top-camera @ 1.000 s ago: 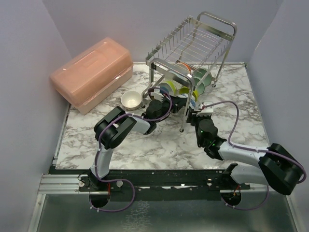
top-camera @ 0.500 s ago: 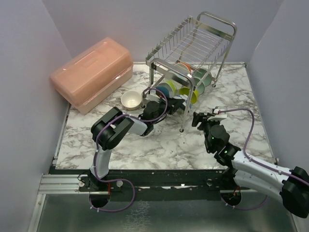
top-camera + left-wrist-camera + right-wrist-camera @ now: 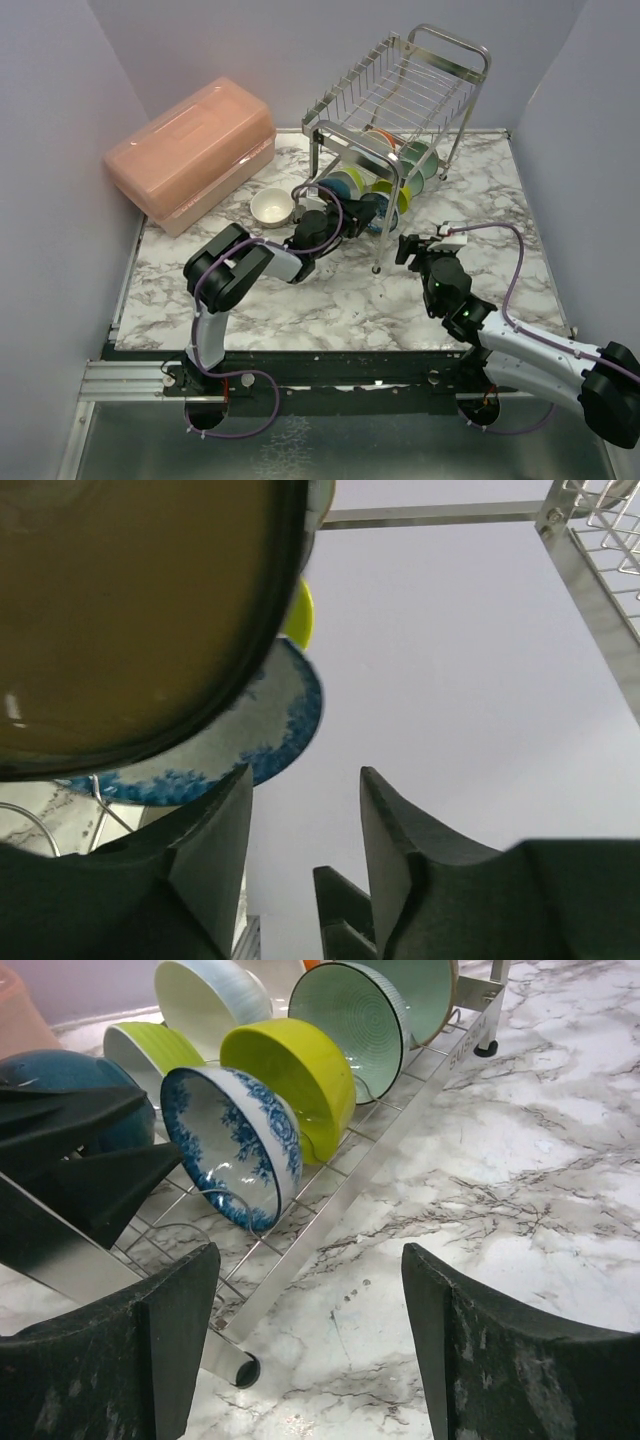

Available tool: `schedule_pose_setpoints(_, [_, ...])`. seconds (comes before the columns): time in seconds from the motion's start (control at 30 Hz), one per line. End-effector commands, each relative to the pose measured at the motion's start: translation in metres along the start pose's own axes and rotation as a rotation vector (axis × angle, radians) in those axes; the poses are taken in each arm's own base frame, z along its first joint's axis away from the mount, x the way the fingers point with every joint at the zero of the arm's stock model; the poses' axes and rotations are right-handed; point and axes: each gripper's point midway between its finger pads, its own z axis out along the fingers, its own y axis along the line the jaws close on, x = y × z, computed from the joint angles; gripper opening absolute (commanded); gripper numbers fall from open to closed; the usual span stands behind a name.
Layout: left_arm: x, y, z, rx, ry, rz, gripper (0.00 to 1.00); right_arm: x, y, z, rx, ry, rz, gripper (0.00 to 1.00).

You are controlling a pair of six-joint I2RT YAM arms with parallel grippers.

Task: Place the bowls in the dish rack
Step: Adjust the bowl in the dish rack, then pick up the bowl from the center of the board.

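A second ago my right fingers (image 3: 408, 246) were close at the front of the rack (image 3: 440, 45), by its lower shelf. Now my right arm is drawn back over the bench (image 3: 300, 300) and they stand apart from the rack. They have also opened more: in the right wrist view they are spread wide and hold nothing, with only the marble and the rack rail between them.

My left fingers (image 3: 362, 214) were closed a second ago and also half a second ago; now they are parted. They stay inside the lower shelf, among the bowls. In the left wrist view only empty air is between them. A dark-rimmed bowl (image 3: 120, 610) hangs just above one of them, and I cannot tell if it touches. Behind it are the blue-and-white bowl (image 3: 270, 730) and an edge of the lime bowl (image 3: 298, 615).

On the lower shelf the bowls stand on edge in a row, the mint bowl (image 3: 350, 1020) and the teal bowl (image 3: 60, 1075) among them. A white bowl (image 3: 271, 207) sits on the bench beside the pink box (image 3: 190, 150), outside the rack.
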Motion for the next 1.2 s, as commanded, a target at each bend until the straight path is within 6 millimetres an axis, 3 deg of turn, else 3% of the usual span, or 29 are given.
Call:
schedule_pose_setpoints(0.0, [0.003,-0.027,-0.009,0.044,-0.008,0.037,0.51,-0.011,-0.002,0.0,0.034,-0.024,0.024,0.78])
schedule_pose_setpoints(0.37, [0.0,-0.055,-0.04,0.083,-0.024,0.143,0.54,-0.018,0.002,0.002,0.025,-0.026,0.031,0.79])
schedule_pose_setpoints(0.57, [-0.001,-0.06,-0.065,0.078,-0.024,0.28,0.54,-0.007,0.005,0.004,-0.002,0.031,0.121,0.8])
schedule_pose_setpoints(0.7, [-0.005,-0.049,-0.087,0.019,-0.018,0.416,0.55,-0.003,0.003,0.004,-0.039,0.069,0.183,0.8])
schedule_pose_setpoints(0.83, [-0.023,-0.022,-0.112,-0.127,-0.038,0.571,0.6,0.0,-0.006,0.007,-0.052,0.103,0.246,0.8])
schedule_pose_setpoints(1.0, [-0.059,0.011,-0.145,-0.346,-0.047,0.704,0.76,0.011,-0.017,0.011,-0.04,0.164,0.291,0.8])
schedule_pose_setpoints(1.17, [-0.1,0.029,-0.173,-0.51,-0.119,0.755,0.88,0.028,-0.024,0.014,-0.042,0.242,0.365,0.8])
